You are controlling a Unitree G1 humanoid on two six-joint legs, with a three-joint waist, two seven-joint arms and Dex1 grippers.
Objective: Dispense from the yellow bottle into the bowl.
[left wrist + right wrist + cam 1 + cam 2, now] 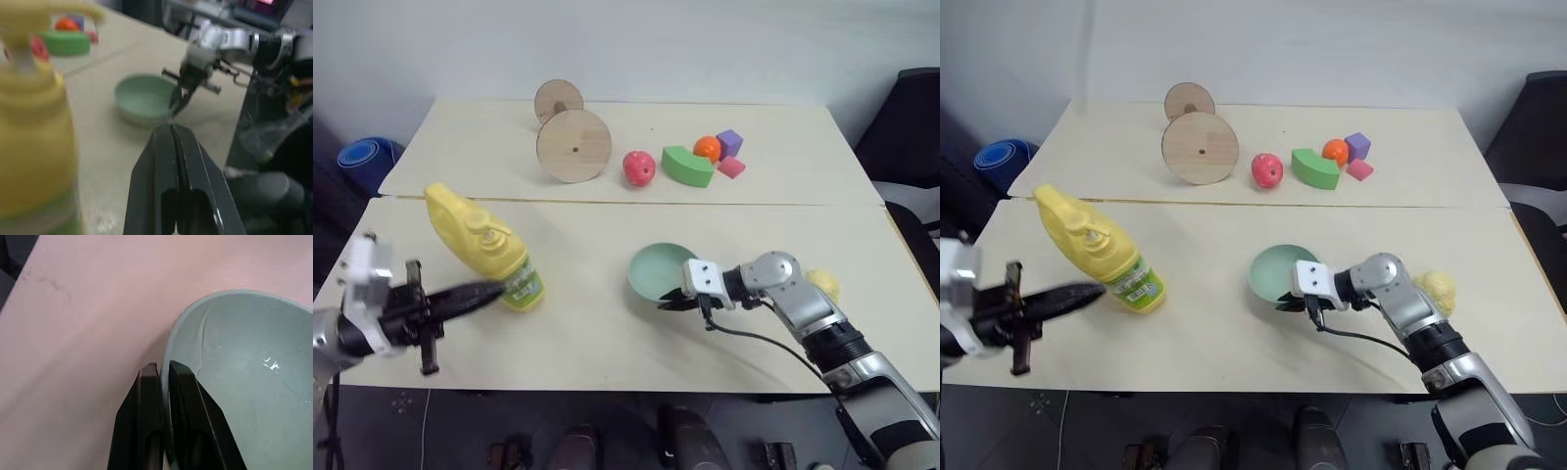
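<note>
The yellow bottle (484, 250) with its pump cap and green-white label stands on the near table's left side. My left gripper (494, 291) is shut and empty, and its tip is high above the table, level with the bottle's upper part; I cannot tell whether it touches. In the left wrist view the bottle (34, 132) looms beside the closed fingers (161, 166). The pale mint bowl (656, 266) sits at the table's middle. My right gripper (159, 366) is shut on the bowl's near rim (171, 340), one finger inside and one outside.
On the far table stand two wooden discs (573, 145), a red apple (638, 167), a green arch block (686, 166), an orange ball (707, 148), and purple and pink blocks. A lumpy pale-yellow ball (822, 284) lies behind my right forearm. A dark chair (911, 127) stands at the right.
</note>
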